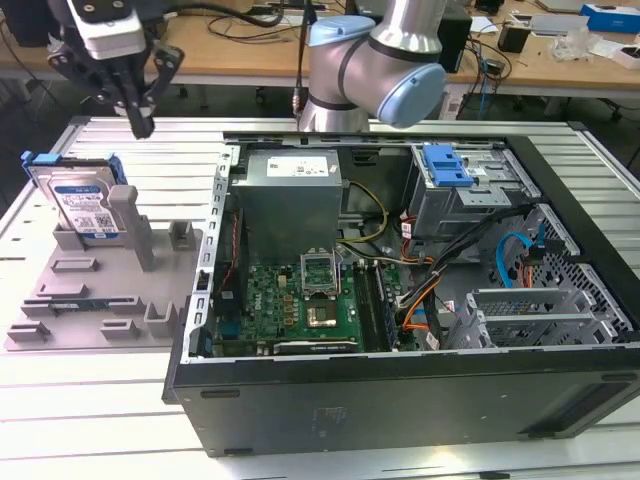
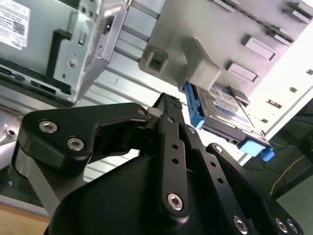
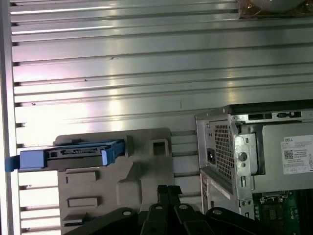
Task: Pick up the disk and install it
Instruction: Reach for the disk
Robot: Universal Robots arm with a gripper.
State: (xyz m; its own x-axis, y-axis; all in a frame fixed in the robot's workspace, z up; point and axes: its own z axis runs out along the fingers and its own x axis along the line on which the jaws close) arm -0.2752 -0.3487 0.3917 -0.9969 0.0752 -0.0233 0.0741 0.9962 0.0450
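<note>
Silver, blue-railed rectangular hard disk (image 1: 85,205) stands in grey plastic holder (image 1: 100,300); black gripper (image 1: 143,128) hovers near, fingers closed, empty — disk likely stiff, fragile; grasp its edges.

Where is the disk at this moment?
At the exterior view's left, the disk stands on edge in the grey holder beside the open computer case, with the gripper above it, not touching.

Open black computer case (image 1: 400,400) on slatted metal table (image 1: 60,400); grey plastic fixture (image 1: 100,290) beside it, exterior view's left.
</note>
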